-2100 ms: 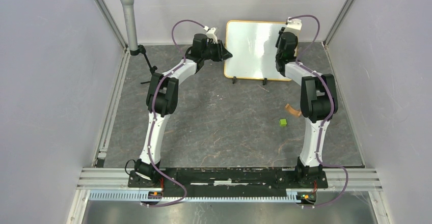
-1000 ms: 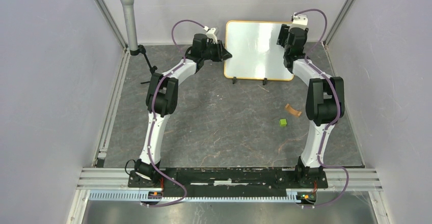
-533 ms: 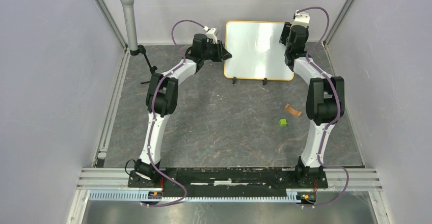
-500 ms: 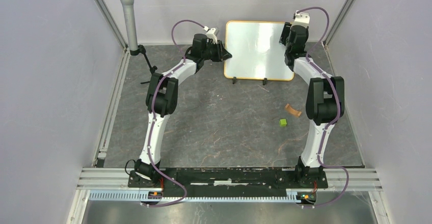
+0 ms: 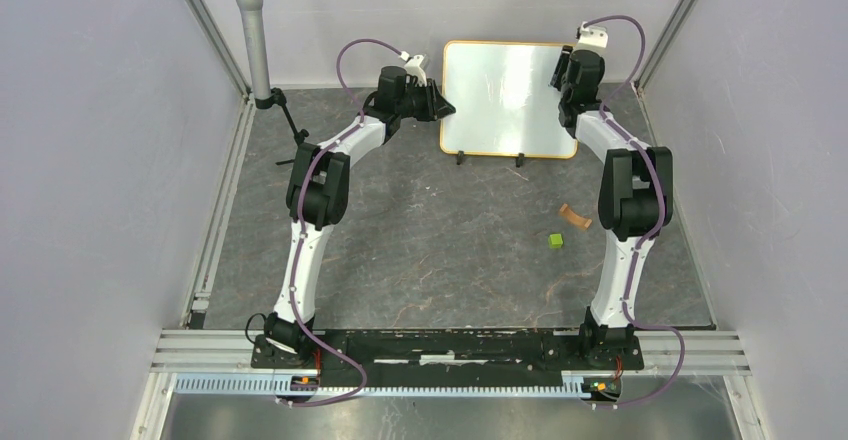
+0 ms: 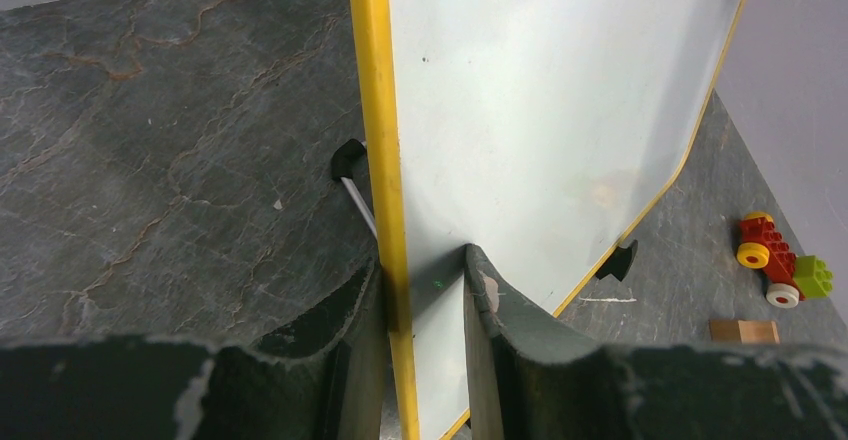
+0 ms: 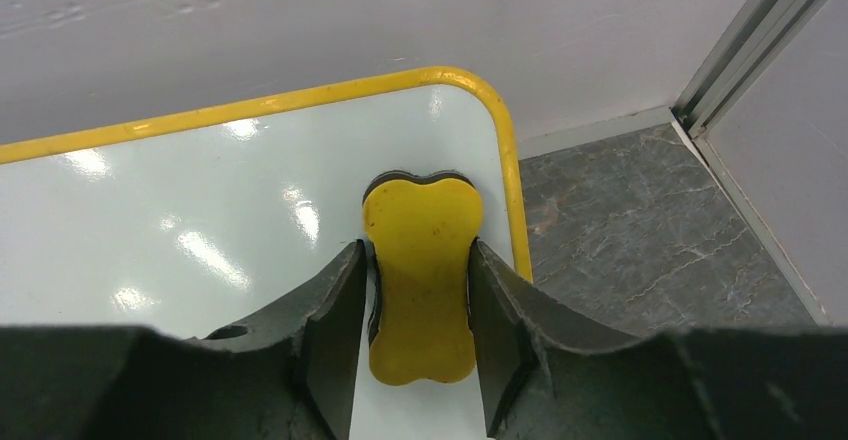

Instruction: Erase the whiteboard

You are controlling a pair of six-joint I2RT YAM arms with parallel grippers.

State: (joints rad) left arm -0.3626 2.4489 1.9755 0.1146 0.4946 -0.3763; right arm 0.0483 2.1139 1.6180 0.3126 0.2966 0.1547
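**Whiteboard** [image 5: 508,98]: small white board in a thin orange-yellow frame with rounded corners. It stands upright at the far edge of the table [image 5: 430,230], right of centre and close against the rear wall. It rests on two black feet [image 6: 347,159], one near each lower corner. The face shows glare patches and faint smudges, and no legible writing can be made out.

**Left gripper** [image 6: 420,270]: at the board's left edge, low on the frame. The fingers [image 6: 345,320] are pinched onto the frame bar, one on the rear side and one on the white face, both touching.

**Right gripper** [image 7: 418,250]: at the board's upper right corner. The jaws are closing on the eraser from both sides.

**Eraser** [image 7: 420,290]: yellow and bone-shaped, with a dark layer showing at its far end. It stands lengthwise between the right fingers, lies against the white face and sits just inside the frame's rounded corner.

**Brick toy** [image 6: 780,260]: red body, one yellow wheel and one white wheel, green block at one end. It lies on the table in front of the board's right half, apart from it.

**Tan wooden piece** [image 6: 744,331]: flat on the table, just beside the toy.

**Microphone** [image 5: 252,35]: grey, upright on a black stand at the table's far left corner, well apart from the board.

**Table**: dark grey, stone-patterned surface, walled on three sides by pale panels
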